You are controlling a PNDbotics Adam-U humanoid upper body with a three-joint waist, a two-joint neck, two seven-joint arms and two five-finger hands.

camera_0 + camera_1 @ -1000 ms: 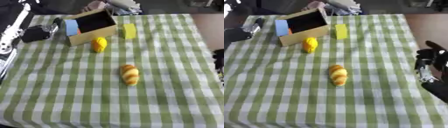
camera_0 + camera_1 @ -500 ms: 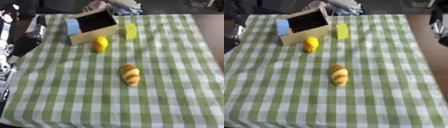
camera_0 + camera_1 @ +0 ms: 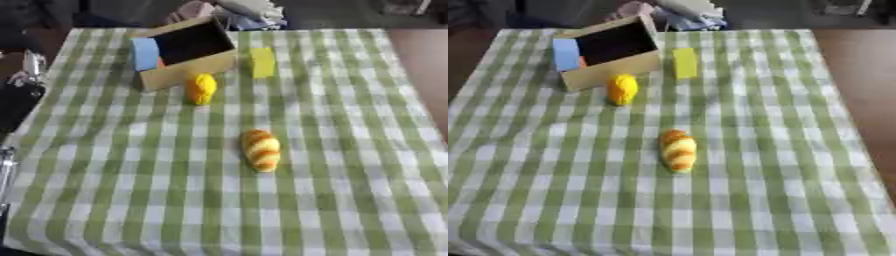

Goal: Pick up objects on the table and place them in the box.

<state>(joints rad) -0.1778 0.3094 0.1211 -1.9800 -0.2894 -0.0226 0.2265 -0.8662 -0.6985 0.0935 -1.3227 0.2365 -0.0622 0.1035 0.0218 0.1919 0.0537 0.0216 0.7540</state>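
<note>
A bench (image 3: 105, 200) covered with a green and white checked cloth is seen from above. Near its far edge a cardboard box (image 3: 188, 65) is set askew, its dark inside open to view, with a blue block (image 3: 145, 54) resting against its left end. A yellow block (image 3: 262, 62) is stood upright just to the right of the box. A small yellow rounded object (image 3: 201, 88) is placed just in front of the box. A striped orange and cream bread-shaped object (image 3: 261, 149) is laid near the middle, well apart from the box. A dark robot arm part is seen at the left edge; whether either robot hand is released or clenched cannot be told.
</note>
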